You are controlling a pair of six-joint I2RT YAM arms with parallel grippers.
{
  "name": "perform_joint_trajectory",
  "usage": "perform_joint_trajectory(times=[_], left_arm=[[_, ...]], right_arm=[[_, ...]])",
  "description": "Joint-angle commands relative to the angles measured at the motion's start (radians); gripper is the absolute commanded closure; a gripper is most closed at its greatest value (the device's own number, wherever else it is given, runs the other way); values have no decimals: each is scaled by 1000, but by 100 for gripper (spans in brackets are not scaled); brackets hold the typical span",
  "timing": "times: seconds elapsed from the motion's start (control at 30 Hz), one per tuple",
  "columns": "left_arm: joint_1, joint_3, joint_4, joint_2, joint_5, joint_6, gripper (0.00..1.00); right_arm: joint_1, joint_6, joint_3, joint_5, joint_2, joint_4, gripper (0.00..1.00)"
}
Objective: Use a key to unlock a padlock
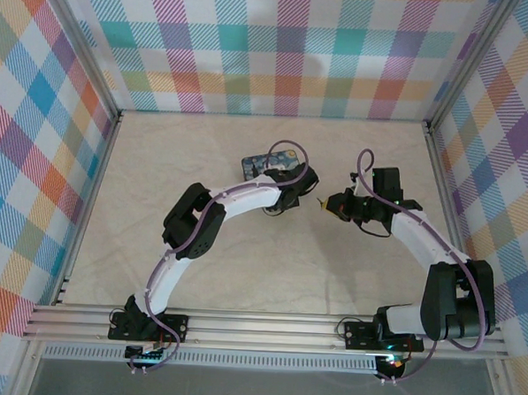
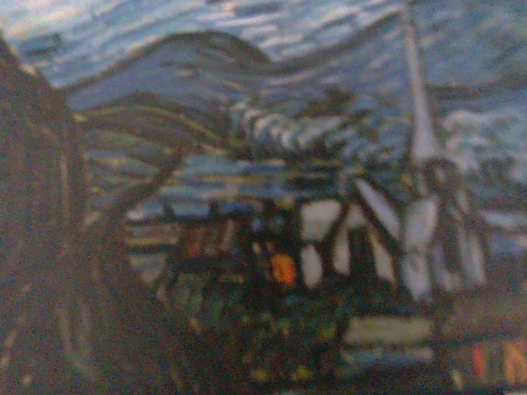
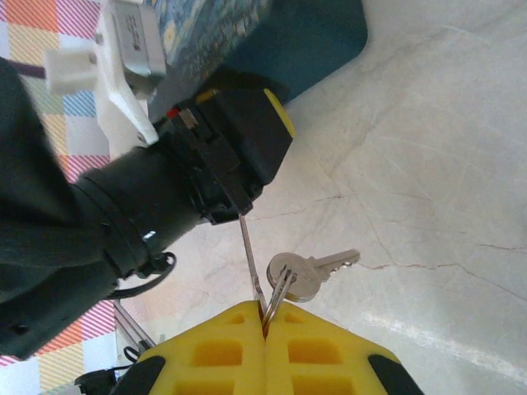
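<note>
Thin grey metal: key, edge-on sliver; light, stiff, slippery. Nipped at ring end in right gripper, ribbed yellow fingers pressed together; tip points toward left gripper. Second key dangles on ring. Padlock: not visible; small, hard, best clamped by body. Left jaws: likely closed on something, cannot tell what. Table cream, veined, smooth.
</note>
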Motion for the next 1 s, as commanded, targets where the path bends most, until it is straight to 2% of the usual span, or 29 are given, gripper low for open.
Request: perform_joint_trajectory(times=[0.0, 0.17, 0.33, 0.47, 0.7, 0.83, 0.97], left_arm=[[-6, 76, -76, -42, 76, 83, 90], [16, 152, -172, -69, 275, 111, 91], [81, 178, -217, -100, 525, 74, 93], [132, 192, -251, -125, 662, 31, 95], [203, 257, -306, -158, 803, -19, 96], [234, 264, -300, -184, 907, -94, 96], [247, 239, -265, -220, 1002, -180, 97]], right_arm=[[-5, -30, -13, -55, 0, -23, 100], [-5, -29, -18, -92, -40, -59, 100], [0, -9, -18, -152, -92, -86, 100], [21, 21, -21, -155, -136, -93, 100], [73, 57, -9, -158, -196, -103, 100], [122, 96, 9, -153, -196, -65, 100], [181, 102, 24, -87, -200, -6, 100]])
